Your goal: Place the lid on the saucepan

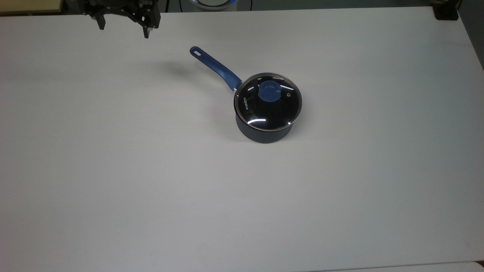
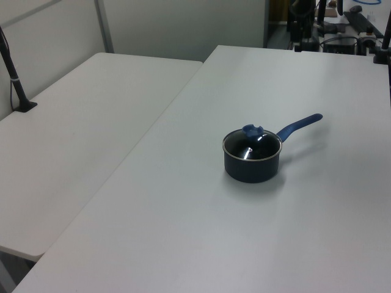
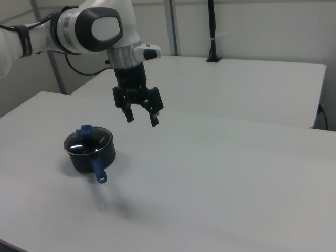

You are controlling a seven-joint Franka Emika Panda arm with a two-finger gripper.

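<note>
Already the lid (image 1: 267,102) sits on the saucepan (image 1: 264,133), its metal rim level with the pan's top edge all the way round in the top view. The lid's blue knob (image 1: 269,91) stands at the centre of the glass, white lettering lies toward the top view's left of it, and a small vent lies to the top view's right of it. The pan's long blue handle (image 1: 213,67) runs up and toward the top view's left, ending in a loop hole. In the left view the saucepan (image 2: 252,168) stands near the middle of the white counter (image 2: 183,232), handle pointing to the left view's right. In the right view the saucepan (image 3: 89,154) stands toward the right view's left, with its handle pointing at the camera.

The gripper (image 3: 140,116) hangs in the air, well apart from the pan and higher than it, up and to the right view's right of the lid. Its jaws are spread apart and hold nothing. In the top view the gripper (image 1: 123,31) shows at the upper left edge, above the far side of the counter (image 1: 151,189).

A second white table (image 3: 252,84) stands behind the counter in the right view.
</note>
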